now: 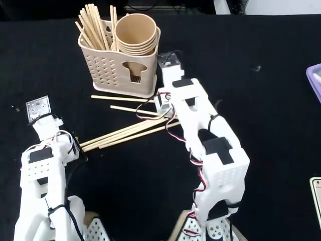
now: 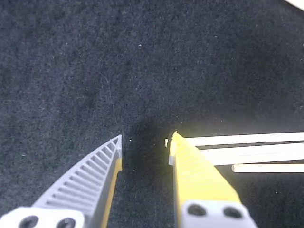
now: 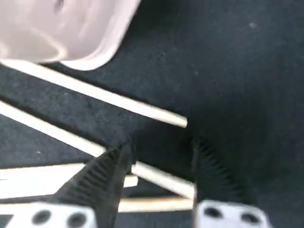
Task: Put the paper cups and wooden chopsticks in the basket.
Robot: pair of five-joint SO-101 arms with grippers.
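My right claw (image 3: 161,145) is partly open, one wooden chopstick (image 3: 164,179) lying between the jaws (light, stiff, smooth, likely to roll): I judge a square pinch near its end best.

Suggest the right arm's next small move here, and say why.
Probably close the right claw, lowering a touch if needed: it is open and straddles one loose chopstick lying on the black cloth. The paper cups already sit in the basket, so the loose chopsticks on the cloth are what remains.
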